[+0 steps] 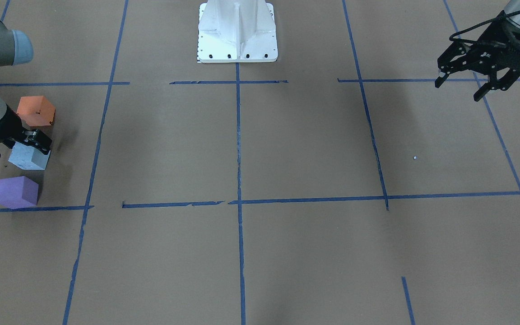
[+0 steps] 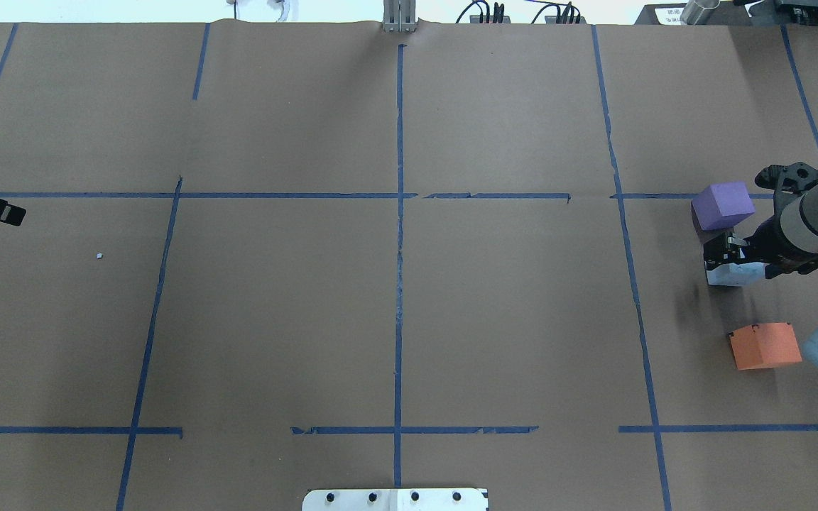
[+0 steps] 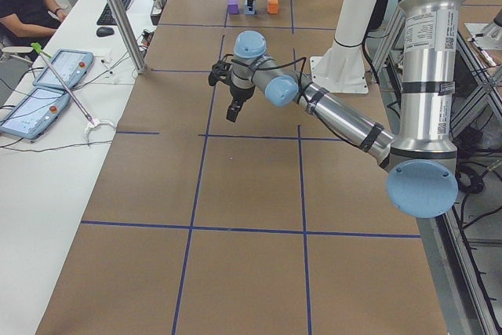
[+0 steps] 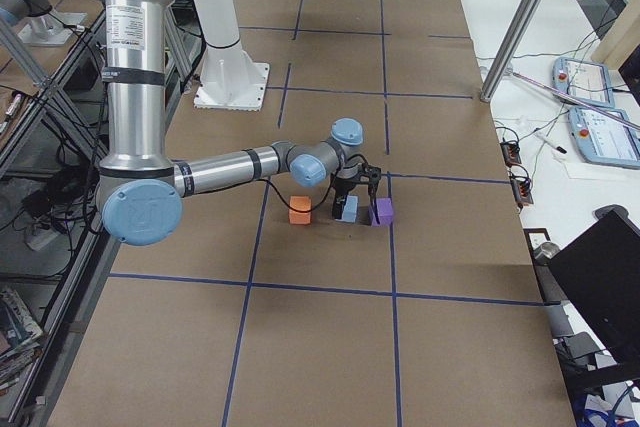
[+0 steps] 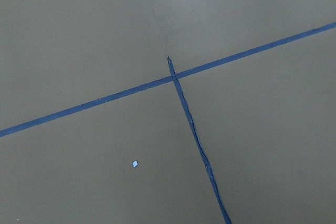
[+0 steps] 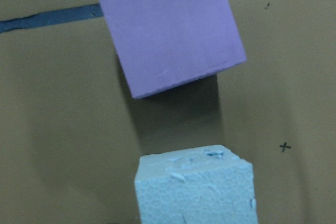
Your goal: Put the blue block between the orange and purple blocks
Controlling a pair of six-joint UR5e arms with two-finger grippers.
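The light blue block [image 1: 29,157] sits on the paper between the orange block [image 1: 37,110] and the purple block [image 1: 16,192], close to the purple one. My right gripper [image 1: 32,142] is low over the blue block and its jaws are open around the block's top. The right wrist view shows the blue block [image 6: 194,187] just below the purple block [image 6: 170,30]. In the overhead view the blue block [image 2: 730,274] lies between purple [image 2: 722,204] and orange [image 2: 765,345]. My left gripper [image 1: 460,89] hangs open and empty, far on the other side.
The table is covered in brown paper with a grid of blue tape lines [image 1: 238,149]. The white robot base [image 1: 237,31] stands at the table's middle edge. A small white scrap [image 1: 415,157] lies near the left arm's side.
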